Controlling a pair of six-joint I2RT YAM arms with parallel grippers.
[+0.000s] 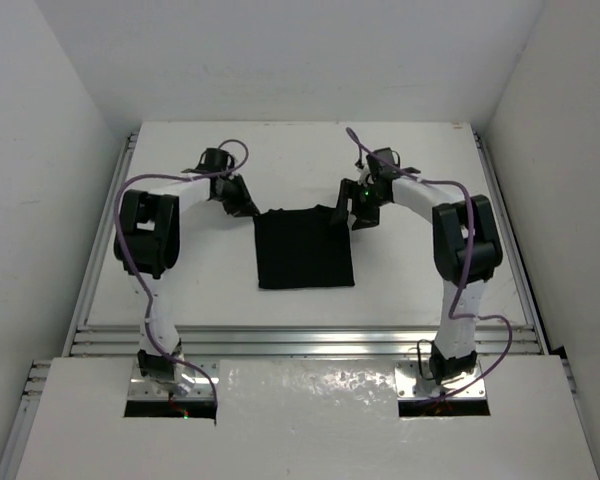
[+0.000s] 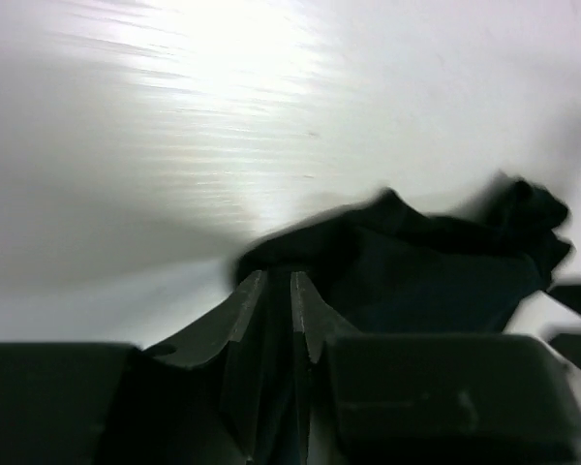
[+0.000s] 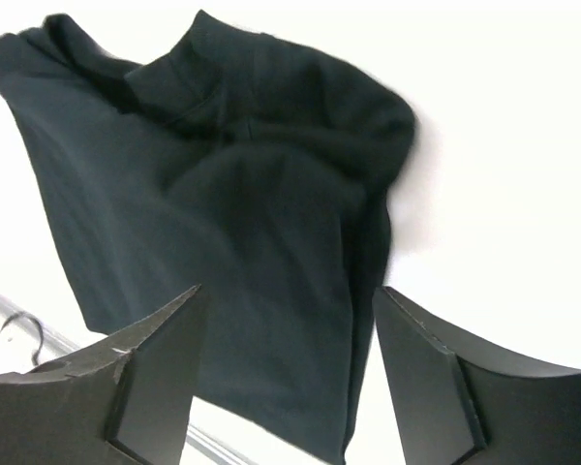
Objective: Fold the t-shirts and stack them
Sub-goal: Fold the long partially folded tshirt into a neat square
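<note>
Fingers [image 2: 244, 320] of the left gripper [image 2: 279, 276] stand drawn almost together, with only a thin dark slit between them. The black t-shirt [image 2: 436, 281] reaches right up to their tips from the 1 o'clock side. Its near edge rises into a blurred peak, and it bunches into a lump towards 3 o'clock. I cannot tell whether a fold of cloth is nipped in that slit.

The right gripper [image 3: 288, 289] is spread wide, one finger low at 7 o'clock and the other at 5 o'clock in its wrist view. The shirt lies in the gap and beyond it. The cloth there is rumpled, with soft ridges and a raised, rounded fold at 12 to 1 o'clock, and nothing is held between these fingers.

From above, the t-shirt [image 1: 305, 250] lies as a dark, roughly square folded shape at the middle of the white table [image 1: 180, 290]. Its sides run fairly straight, and its far edge is slightly uneven near the 1 o'clock corner. The left gripper [image 1: 242, 202] sits at the shirt's 11 o'clock corner, touching or just beside it. The right gripper [image 1: 358, 210] sits at the 1 o'clock corner, over the cloth's edge.

Both white arms bend inward from their bases at 7 and 5 o'clock. A purple cable [image 1: 130, 205] loops along the left arm. Metal rails [image 1: 300, 340] run across the table's near side at 6 o'clock, well apart from the shirt.
</note>
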